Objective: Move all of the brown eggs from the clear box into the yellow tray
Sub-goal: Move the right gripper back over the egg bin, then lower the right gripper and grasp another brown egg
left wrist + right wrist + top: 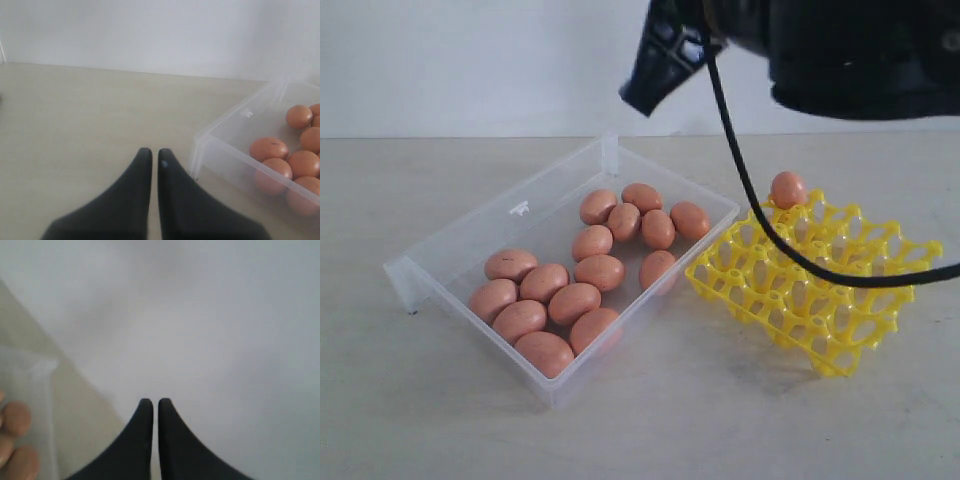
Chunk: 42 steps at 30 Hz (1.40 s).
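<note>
I read the right end effector as pinched shut, nothing in it, raised and facing the wall; left end effector also closed and empty, held well above the worktop, short of the clear box; brown eggs mostly in the box, about fifteen, clustered and touching; lone egg seated in a far corner cell of the yellow tray, which lies beside the box; task barely begun, I judge; for the next pick I'd open the jaws before descending, choose an egg at the cluster's edge nearest the tray, come straight down, close gently so neighbours don't roll.
</note>
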Each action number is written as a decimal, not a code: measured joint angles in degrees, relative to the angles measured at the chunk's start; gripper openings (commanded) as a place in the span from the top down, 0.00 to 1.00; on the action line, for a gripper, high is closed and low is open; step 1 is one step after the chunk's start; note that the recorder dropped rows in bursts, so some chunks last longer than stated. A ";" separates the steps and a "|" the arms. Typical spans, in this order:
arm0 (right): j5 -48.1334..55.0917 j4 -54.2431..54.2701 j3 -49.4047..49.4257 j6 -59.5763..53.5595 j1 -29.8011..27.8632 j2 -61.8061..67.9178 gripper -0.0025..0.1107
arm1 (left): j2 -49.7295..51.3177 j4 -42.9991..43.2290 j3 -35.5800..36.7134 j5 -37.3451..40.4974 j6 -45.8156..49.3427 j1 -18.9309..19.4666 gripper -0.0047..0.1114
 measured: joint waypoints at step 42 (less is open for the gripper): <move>9.09 94.23 -31.25 -104.13 -11.64 39.68 0.55 | 0.00 0.00 0.00 0.00 0.00 0.00 0.92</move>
